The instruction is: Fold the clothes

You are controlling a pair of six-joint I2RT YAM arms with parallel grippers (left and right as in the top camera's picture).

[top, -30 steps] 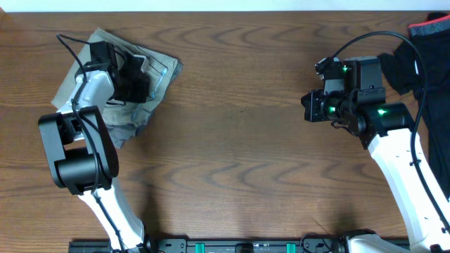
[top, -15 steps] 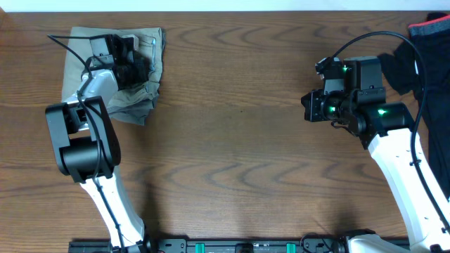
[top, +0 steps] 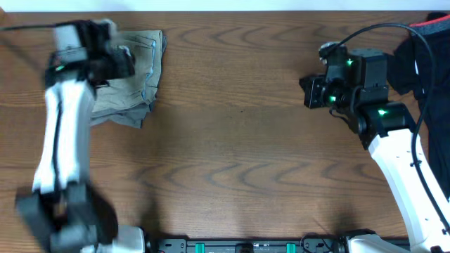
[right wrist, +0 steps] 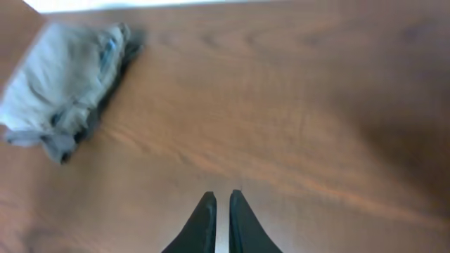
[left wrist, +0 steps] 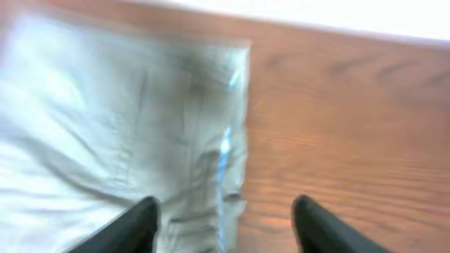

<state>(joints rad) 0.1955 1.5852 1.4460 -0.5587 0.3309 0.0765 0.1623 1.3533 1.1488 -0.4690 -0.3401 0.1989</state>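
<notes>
- You will find the khaki-green trousers [top: 137, 70] folded into a compact, near-square bundle at the far-left corner of the worktop [top: 239, 140]. The light-blue-lined edge faces right.
- The left gripper [left wrist: 225, 226] hovers over the bundle with its jaws wide and holds nothing.
- The right gripper [right wrist: 219, 211] is above bare wood, its fingers nearly together and empty.
- A dark garment [top: 437, 81] lies at the far-right edge.

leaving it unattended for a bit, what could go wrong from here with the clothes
The open left pincer hangs over the khaki trousers; it may snag the cloth and undo the fold. The bundle lies by the far edge of the table, so a nudge could tip it off.
</notes>
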